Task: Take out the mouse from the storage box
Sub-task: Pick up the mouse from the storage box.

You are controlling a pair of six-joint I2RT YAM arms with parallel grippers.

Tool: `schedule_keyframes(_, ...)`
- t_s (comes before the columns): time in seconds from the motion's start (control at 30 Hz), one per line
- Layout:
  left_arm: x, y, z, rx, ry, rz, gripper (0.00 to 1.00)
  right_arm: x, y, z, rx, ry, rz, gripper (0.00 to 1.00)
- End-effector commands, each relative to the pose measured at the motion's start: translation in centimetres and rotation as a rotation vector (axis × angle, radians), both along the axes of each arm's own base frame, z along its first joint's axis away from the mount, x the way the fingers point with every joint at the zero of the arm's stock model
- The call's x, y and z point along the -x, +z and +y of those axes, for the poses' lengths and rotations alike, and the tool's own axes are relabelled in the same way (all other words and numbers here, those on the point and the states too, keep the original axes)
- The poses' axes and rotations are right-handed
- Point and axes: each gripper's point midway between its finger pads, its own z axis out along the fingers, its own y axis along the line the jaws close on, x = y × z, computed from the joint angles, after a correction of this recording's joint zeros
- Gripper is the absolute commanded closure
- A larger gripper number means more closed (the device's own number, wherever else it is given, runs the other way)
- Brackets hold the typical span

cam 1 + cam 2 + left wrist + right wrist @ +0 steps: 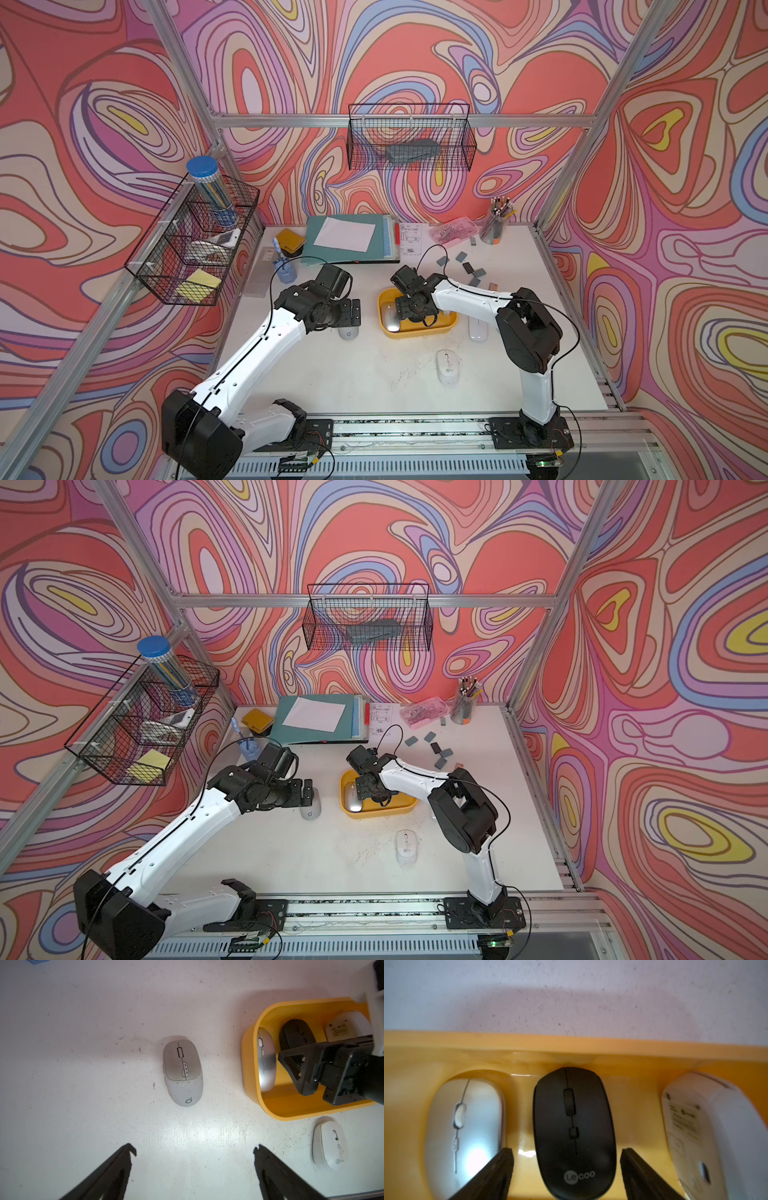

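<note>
Currently left claw (194,1148) spread, empty, near grey mouse (182,1073) on table (83,1084), 9 o'clock of storage box (249,1068). Inside: silver mouse (465,1126), black mouse (573,1132), upturned white mouse (716,1136). Right claw (566,1153) spread astride black mouse, not pinching; grasp and lift remain.

Grey mouse (182,1073) on table (83,1043), beside storage box (249,1068).

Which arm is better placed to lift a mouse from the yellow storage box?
Right. The right hand is down in the storage box, open on either side of the black mouse. The left hand hangs open over the table, outside the box.
</note>
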Motion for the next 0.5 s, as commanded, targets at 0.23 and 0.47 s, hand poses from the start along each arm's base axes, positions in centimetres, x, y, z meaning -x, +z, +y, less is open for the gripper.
schedule_keyframes(0.23, -0.4, 0.8, 0.1, 0.006, 0.004, -0.023, 0.04, -0.7, -3.1, -0.3, 0.030, 0.009, 0.050, 0.25)
schedule_keyframes(0.47, -0.4, 0.8, 0.2, 0.002, 0.006, -0.024, 0.04, -1.1, -3.3, -0.4, 0.027, 0.002, 0.043, 0.46)
